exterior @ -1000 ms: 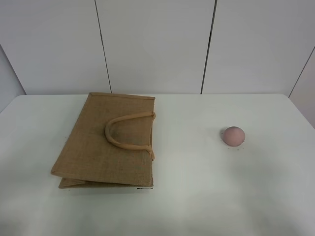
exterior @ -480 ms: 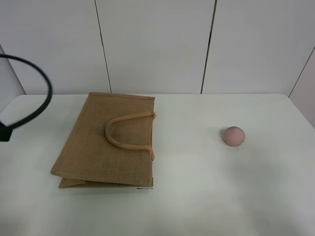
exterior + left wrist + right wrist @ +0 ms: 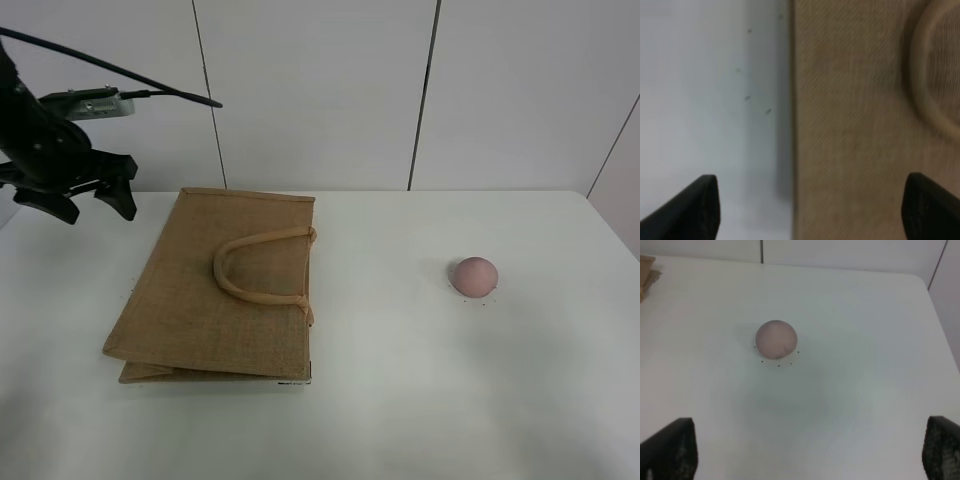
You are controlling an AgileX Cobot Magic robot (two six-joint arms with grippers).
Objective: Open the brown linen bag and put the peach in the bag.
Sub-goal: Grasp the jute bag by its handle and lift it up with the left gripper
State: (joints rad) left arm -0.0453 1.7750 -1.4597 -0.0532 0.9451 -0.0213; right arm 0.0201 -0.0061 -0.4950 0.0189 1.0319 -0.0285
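Left gripper [image 3: 95, 212] agape, seemingly over bag [image 3: 200, 305] edge.

The brown linen bag [image 3: 215, 285] lay flat on the bench [image 3: 400, 410], left of the middle, its far end near the back edge. The peach [image 3: 474, 275] sat toward the right edge, well apart from it. The left gripper [image 3: 97, 211] hung over the bag's left side, near the back left corner.

No readable text, labels or numbers.
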